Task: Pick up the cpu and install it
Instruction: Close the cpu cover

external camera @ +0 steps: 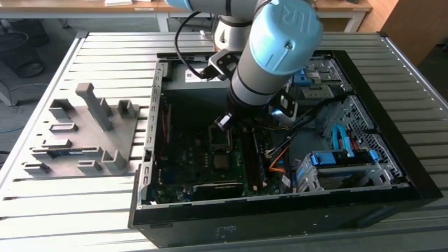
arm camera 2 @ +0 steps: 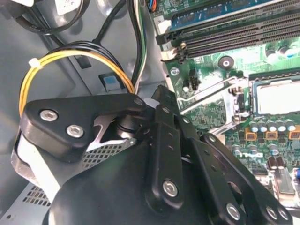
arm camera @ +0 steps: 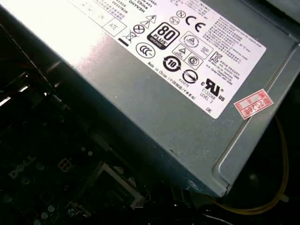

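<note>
Gripper (external camera: 224, 124) hung low inside the PC case (external camera: 280, 223), just over the motherboard (external camera: 183, 164); it was closed. Cpu (arm camera 2: 279, 97) sat in the board's socket, apart from the gripper.

The cpu (arm camera 2: 277, 97) is a small flat square chip with a pale silver-grey metal top. In the second wrist view it lies level and face up inside the dark frame of its socket on the green motherboard, running parallel to the long memory slots and a little apart from them. The socket's metal clamp stands swung open just beside it, leaving the top uncovered.
</note>
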`<state>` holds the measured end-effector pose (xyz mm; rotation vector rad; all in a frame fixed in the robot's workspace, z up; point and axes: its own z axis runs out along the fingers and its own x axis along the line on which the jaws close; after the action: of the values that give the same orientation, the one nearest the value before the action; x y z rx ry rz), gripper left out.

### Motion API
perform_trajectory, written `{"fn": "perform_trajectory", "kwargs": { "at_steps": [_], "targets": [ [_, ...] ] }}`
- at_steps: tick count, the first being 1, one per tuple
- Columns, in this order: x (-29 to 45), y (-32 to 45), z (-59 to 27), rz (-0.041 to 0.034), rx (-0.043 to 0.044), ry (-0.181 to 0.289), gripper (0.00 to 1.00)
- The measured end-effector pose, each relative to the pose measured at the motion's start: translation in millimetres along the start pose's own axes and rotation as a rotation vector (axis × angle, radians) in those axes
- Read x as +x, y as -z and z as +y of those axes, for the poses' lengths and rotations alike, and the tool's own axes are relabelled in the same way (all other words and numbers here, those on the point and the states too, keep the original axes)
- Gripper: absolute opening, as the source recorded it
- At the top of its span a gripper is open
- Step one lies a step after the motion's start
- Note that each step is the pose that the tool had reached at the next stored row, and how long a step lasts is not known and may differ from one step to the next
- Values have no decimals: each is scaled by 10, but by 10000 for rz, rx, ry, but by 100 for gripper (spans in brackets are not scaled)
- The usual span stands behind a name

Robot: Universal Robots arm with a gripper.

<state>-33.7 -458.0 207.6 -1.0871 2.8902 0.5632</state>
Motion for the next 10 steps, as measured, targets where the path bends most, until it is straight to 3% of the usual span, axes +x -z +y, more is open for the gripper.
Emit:
{"fn": "perform_trajectory", "kwargs": {
  "at_steps": [6, 10],
  "targets": [
    [6, 40, 26, -9, 11, 32, 10],
    [9, 46, 30, 29, -3, 135, 10]
  ]
}}
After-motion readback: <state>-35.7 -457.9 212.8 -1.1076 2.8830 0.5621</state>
